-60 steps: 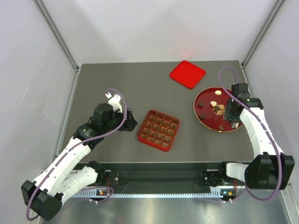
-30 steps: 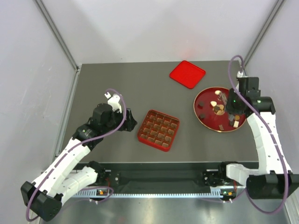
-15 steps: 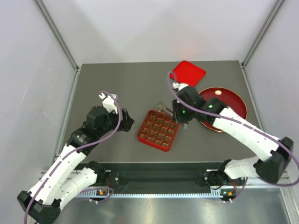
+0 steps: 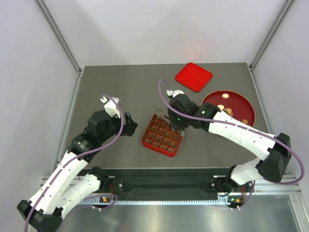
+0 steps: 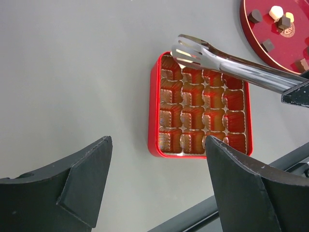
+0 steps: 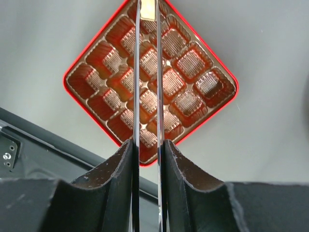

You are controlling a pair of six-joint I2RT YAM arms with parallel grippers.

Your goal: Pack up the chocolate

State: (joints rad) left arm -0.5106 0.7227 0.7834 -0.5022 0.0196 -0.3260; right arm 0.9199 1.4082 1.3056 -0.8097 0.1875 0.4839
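Note:
The red gridded tray (image 4: 163,135) sits mid-table; its cells (image 6: 149,77) show only the gold-brown liner. My right gripper (image 4: 175,121) is shut on metal tongs (image 5: 227,63), also seen in the right wrist view (image 6: 147,145). The tong tips hang over the tray's far left corner. A small tan chocolate piece (image 6: 147,9) seems pinched between them. Several more chocolate pieces (image 4: 227,112) lie on the round red plate (image 4: 241,99), also seen in the left wrist view (image 5: 276,11). My left gripper (image 4: 128,124) is open and empty left of the tray (image 5: 159,193).
The flat red square lid (image 4: 193,77) lies at the back, beyond the plate. The plate's rim shows at the left wrist view's top right (image 5: 251,36). Metal frame posts stand at the table's back corners. The front rail runs below the tray.
My right arm swung from the plate leftward to the tray with the tongs, and their tips now hang over the tray's far left corner. My left arm shifted slightly.

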